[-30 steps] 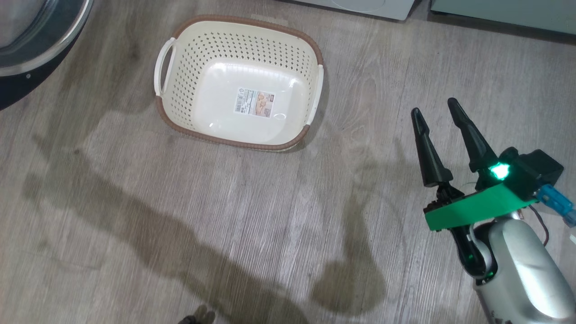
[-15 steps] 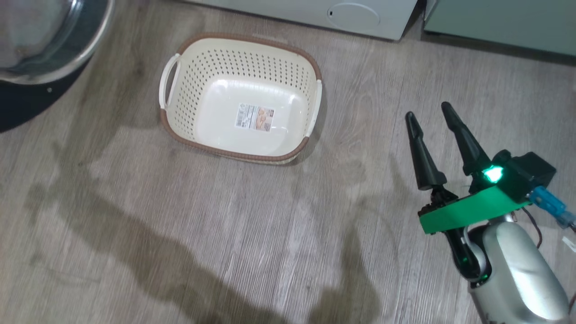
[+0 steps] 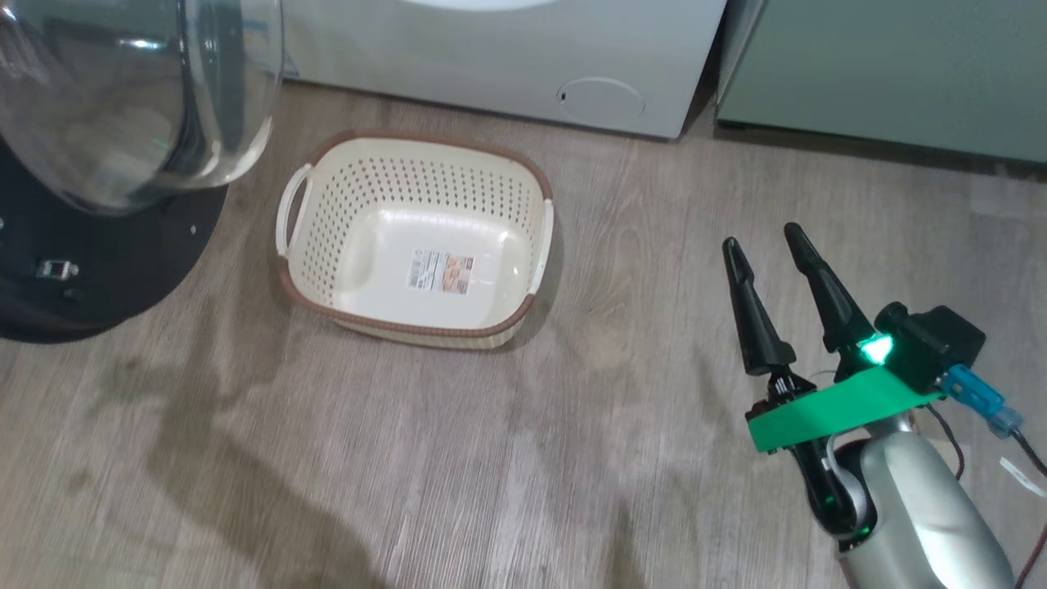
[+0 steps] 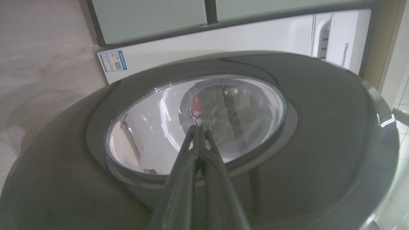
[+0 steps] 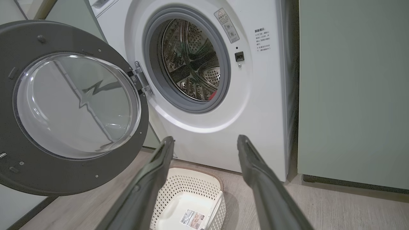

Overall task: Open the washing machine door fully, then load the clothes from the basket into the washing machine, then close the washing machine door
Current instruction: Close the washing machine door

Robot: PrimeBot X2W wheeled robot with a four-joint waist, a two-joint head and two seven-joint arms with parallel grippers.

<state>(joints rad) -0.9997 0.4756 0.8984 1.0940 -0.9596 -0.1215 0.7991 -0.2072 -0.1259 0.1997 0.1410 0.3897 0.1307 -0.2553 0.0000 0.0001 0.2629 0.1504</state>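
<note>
The right jaws are two long black fingers [image 3: 751, 304], each tapering to a narrow tip. Just behind them sit a flat bright-green plate [image 3: 826, 409], a glowing green light [image 3: 875, 350] and a black box [image 3: 941, 339]. A blue connector [image 3: 975, 397] with dark cables adjoins the rounded silver forearm [image 3: 932, 507]. The left jaws are equally slim and dark.

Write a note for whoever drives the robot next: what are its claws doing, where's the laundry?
Left gripper shut, at the outer face of the washing machine door; contact unclear.
Right gripper open, empty, over the floor right of the basket.
Basket empty, in front of the washing machine.
Done: door open, red garment in the drum.
To do: close the door.
</note>
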